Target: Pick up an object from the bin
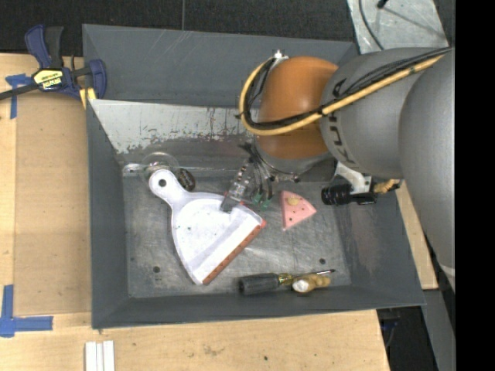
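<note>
Bin: grey metal, sloped walls, flat floor scuffed and streaked along the far side.

Arm: enters from the right. Its wrist carries an orange domed cover with a yellow and black cable looped round it. The cover stands over the far-right part of the floor.

Gripper: hangs below the orange cover, pointing down and slightly to the left. Its tip is at the far-right corner of a white dustpan, touching it or just above it; the view does not settle which. The tip is dark and partly hidden under the wrist, so I cannot tell whether the pincer stands wide or narrow, and nothing can be confirmed as held in it.

Dustpan: lies flat in the middle of the floor. Its rounded handle points to the far left. Its broad mouth faces right and near, edged with a reddish-brown strip.

Other contents:
- A small green item just right of the gripper tip, kind not discernible.
- A pink triangular wedge to the right of the dustpan, apart from it, with its point toward the right.
- A small dark oval piece just beside the dustpan handle, on its far-right side.
- A screwdriver with a black handle and a brass-coloured collar, lying along the near wall, well apart from the gripper.
</note>
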